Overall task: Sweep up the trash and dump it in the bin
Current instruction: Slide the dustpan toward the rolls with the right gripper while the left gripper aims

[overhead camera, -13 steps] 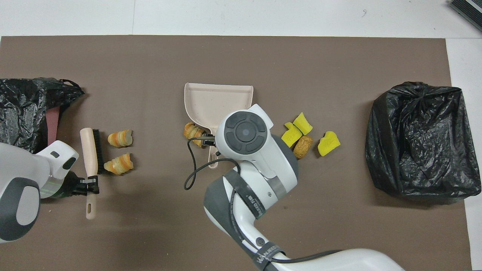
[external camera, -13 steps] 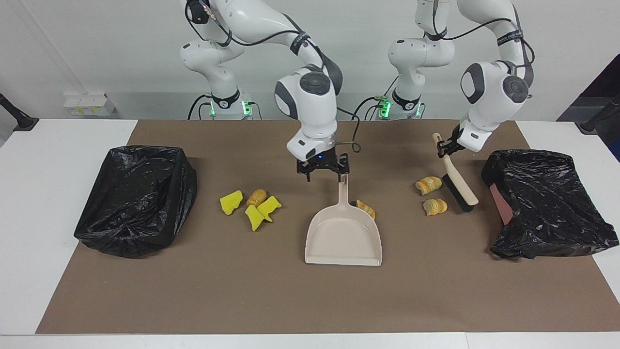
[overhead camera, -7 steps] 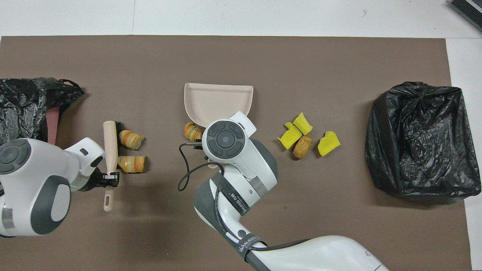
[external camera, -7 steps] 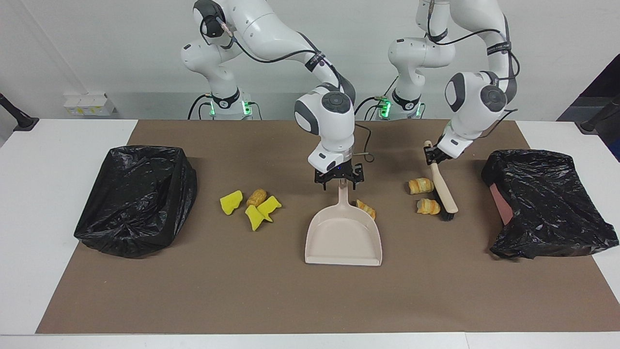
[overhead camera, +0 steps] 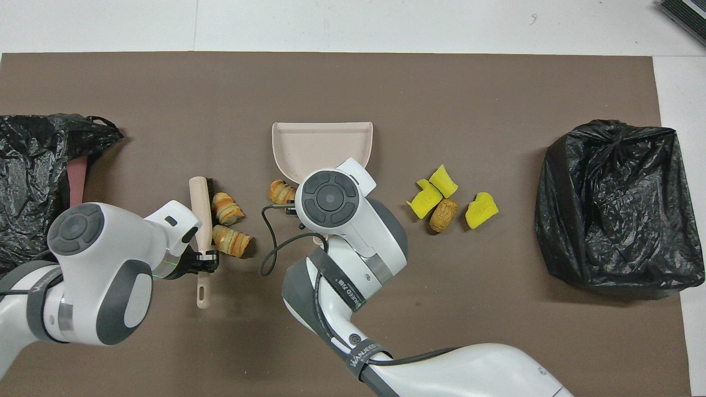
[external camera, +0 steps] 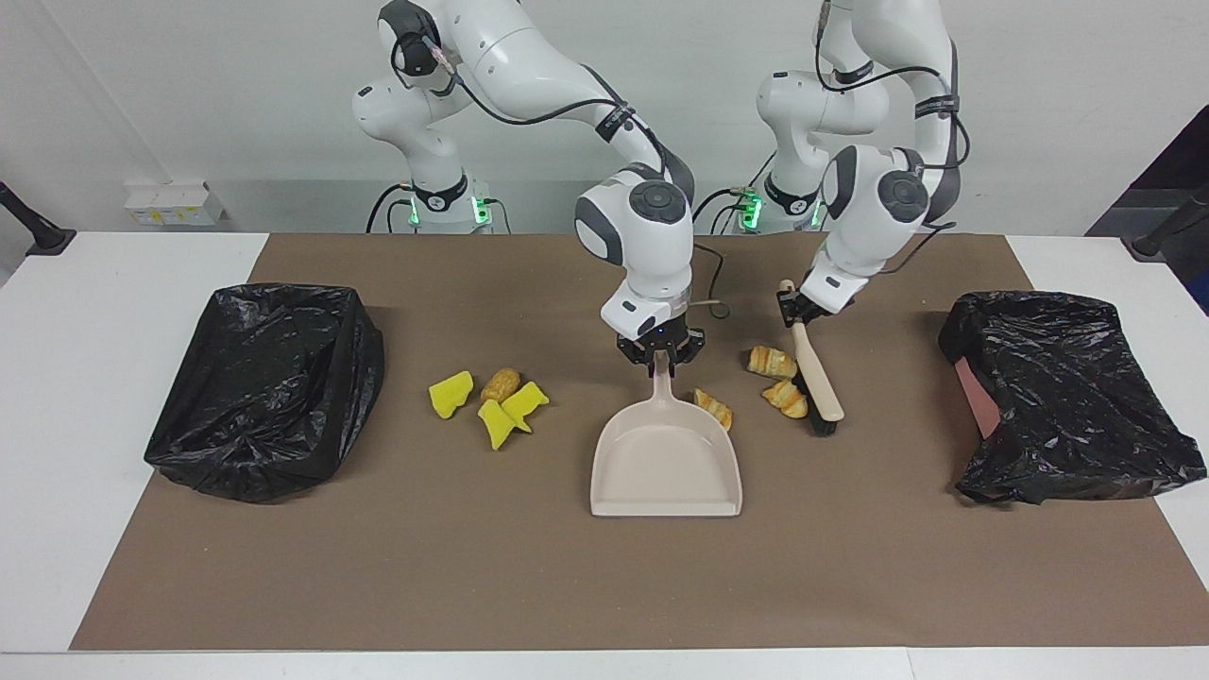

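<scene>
In the facing view, our right hand (external camera: 659, 360) has just closed on the handle of the beige plastic dustpan (external camera: 666, 467), pan flat on the table. Our left hand (external camera: 791, 309), clamped on the beige wooden brush (external camera: 814, 373), has pushed two tan-orange striped croissant pieces (external camera: 778, 380) toward the pan; a third (external camera: 713, 407) lies just beside it. Three yellow foam wedges (external camera: 486, 401) and a brown bread lump (external camera: 500, 383) sit between the pan and one black-bagged bin (external camera: 264, 378).

From overhead, the brush bristles touch both swept pieces. We judge sweeping under way, nothing yet in the pan.
</scene>
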`<action>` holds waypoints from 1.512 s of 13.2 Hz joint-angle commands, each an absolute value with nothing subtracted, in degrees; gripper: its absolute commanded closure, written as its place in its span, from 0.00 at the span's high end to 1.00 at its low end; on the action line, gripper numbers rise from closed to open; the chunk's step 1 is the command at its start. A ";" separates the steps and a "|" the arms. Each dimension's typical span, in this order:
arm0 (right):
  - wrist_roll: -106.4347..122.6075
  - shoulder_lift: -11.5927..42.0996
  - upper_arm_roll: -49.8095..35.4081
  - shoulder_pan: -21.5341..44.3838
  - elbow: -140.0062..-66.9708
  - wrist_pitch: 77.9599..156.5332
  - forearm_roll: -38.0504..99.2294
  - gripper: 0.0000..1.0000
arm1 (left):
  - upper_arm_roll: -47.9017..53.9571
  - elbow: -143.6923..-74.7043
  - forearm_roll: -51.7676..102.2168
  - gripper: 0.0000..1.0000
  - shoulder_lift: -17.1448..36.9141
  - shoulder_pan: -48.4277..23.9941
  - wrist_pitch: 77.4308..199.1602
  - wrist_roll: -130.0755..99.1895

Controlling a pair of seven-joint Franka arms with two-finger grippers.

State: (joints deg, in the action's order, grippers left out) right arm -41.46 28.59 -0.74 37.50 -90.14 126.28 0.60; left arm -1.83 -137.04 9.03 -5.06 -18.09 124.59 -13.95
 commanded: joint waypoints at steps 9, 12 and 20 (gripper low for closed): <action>19.80 12.04 -1.06 23.91 -94.92 104.97 1.14 0.00 | -2.37 -135.44 13.09 0.00 -2.81 -23.20 126.74 -16.35; 44.05 9.85 -1.05 21.80 -100.26 106.87 1.14 0.00 | -2.37 -135.44 13.71 0.00 -2.81 -23.55 126.83 -16.35; 47.81 13.36 -1.23 27.33 -107.93 117.59 0.18 0.00 | -2.37 -135.09 14.23 0.00 -2.72 -25.74 126.83 -16.35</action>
State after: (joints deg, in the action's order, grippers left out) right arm 46.51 14.06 -1.00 27.32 -106.12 115.63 0.75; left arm -1.71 -135.97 12.91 -3.73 -23.79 126.33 -15.99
